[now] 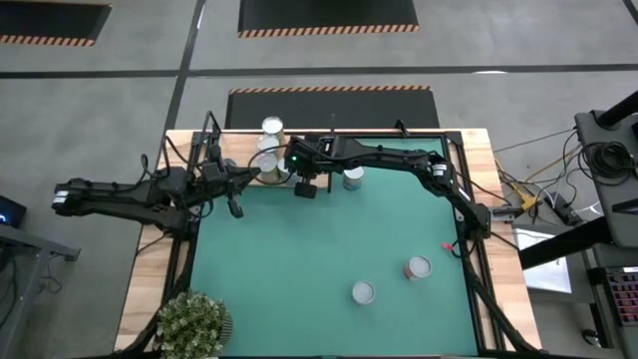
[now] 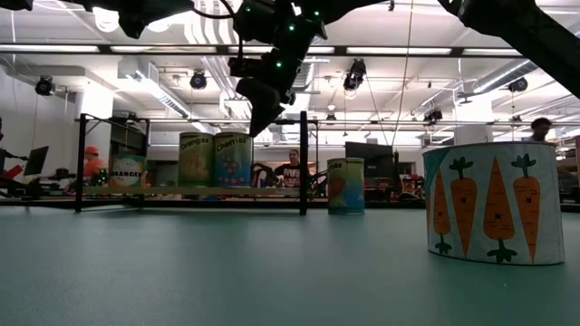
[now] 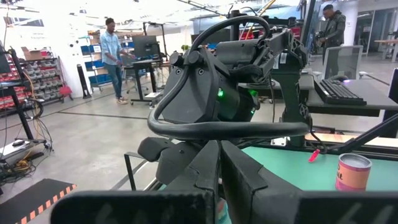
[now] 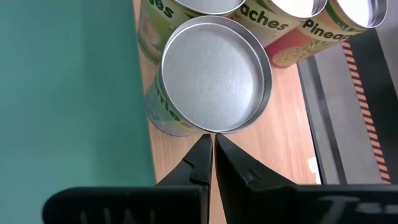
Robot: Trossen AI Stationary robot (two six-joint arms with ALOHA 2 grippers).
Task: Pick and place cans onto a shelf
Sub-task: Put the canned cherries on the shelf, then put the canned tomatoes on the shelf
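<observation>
The light-wood shelf (image 2: 190, 191) stands on dark legs at the table's far left and shows under the cans in the right wrist view (image 4: 286, 124). Several cans stand on it (image 2: 233, 159), (image 1: 267, 160). My right gripper (image 2: 261, 122) hangs shut and empty above them, its fingertips (image 4: 213, 148) beside the rim of a silver-topped can (image 4: 214, 74). One can (image 1: 354, 178) stands on the green mat near the shelf, and two more stand at the near right (image 1: 418, 267), (image 1: 363, 292). My left gripper (image 1: 236, 206) waits shut high above the shelf.
A carrot-printed can (image 2: 489, 204) stands close to the low camera. A potted plant (image 1: 189, 324) sits at the table's near left corner. A small red thing (image 1: 449, 246) lies at the mat's right side. People stand in the room beyond the table.
</observation>
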